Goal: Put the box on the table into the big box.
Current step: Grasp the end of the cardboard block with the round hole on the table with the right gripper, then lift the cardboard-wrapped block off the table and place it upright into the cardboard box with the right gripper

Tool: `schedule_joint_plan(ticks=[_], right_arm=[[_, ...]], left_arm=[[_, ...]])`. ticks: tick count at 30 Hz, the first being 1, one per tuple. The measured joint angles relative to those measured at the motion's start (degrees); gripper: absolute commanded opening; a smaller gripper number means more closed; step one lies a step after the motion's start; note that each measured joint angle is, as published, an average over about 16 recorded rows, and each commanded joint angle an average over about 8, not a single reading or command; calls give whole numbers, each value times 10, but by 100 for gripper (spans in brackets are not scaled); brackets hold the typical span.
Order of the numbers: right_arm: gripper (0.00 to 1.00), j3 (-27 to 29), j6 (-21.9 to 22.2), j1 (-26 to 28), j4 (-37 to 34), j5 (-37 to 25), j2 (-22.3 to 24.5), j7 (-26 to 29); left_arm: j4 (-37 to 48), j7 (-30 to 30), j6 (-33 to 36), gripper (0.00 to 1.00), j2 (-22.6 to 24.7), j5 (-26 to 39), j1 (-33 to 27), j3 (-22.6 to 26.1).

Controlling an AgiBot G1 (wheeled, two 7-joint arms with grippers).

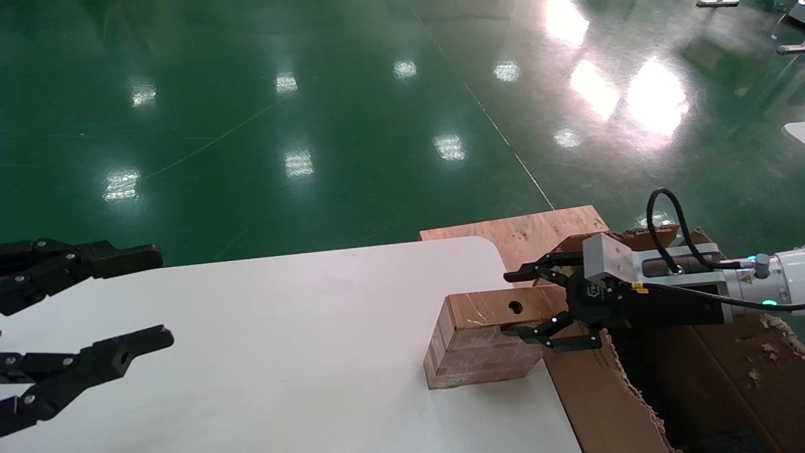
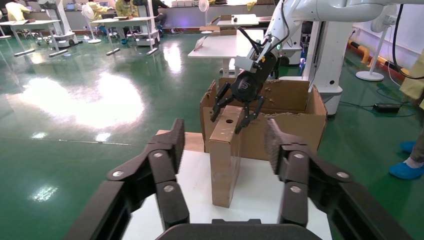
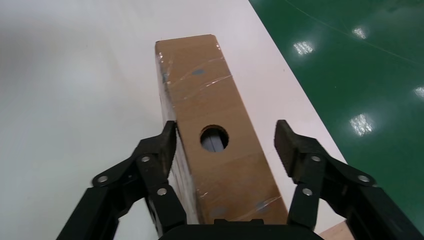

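So the box [image 1: 481, 333] is standing on edge near the right edge of the table [image 1: 283, 352], close to the far right rounded corner. Narrow face with the round hole is on top, and in the right wrist view [image 3: 215, 130] you can see tape running over it. In the left wrist view [image 2: 224, 160] it stands upright on the white top.

The right gripper [image 1: 525, 302] is around the box's right end, fingers spread wide with one on each side of that top face. From the right wrist view [image 3: 225, 150] one finger sits right up against the box's side, maybe touching, and the other finger [image 3: 295, 150] stands clear with a gap. Not clamped on it.

Just off the table's right edge is the big box [image 1: 629, 402], brown corrugated with ragged torn flap edges, its inside dark. In the left wrist view [image 2: 295, 117] it's right behind the small box. A reddish plywood board [image 1: 534, 229] pokes out past the table's far right corner.

The left gripper [image 1: 160, 299] hangs over the table's left edge, well apart from everything, fingers partly open with nothing between them. Shiny green floor [image 1: 314, 113] beyond.
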Motion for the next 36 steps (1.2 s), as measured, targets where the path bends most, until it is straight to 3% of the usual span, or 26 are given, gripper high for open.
schedule_joint_plan(ticks=[12, 19, 25, 36], right_arm=[[0, 0, 2, 0, 2, 0, 0, 3], [0, -2, 9, 14, 23, -1, 12, 38], [0, 1, 23, 45, 59, 3, 40, 111], [0, 38, 76, 130, 178, 27, 132, 303]], left_arm=[[0, 0, 0, 100, 0, 0, 0, 0], [0, 0, 0, 100, 0, 0, 0, 0], [0, 0, 0, 100, 0, 0, 0, 0], [0, 0, 0, 100, 0, 0, 0, 0]])
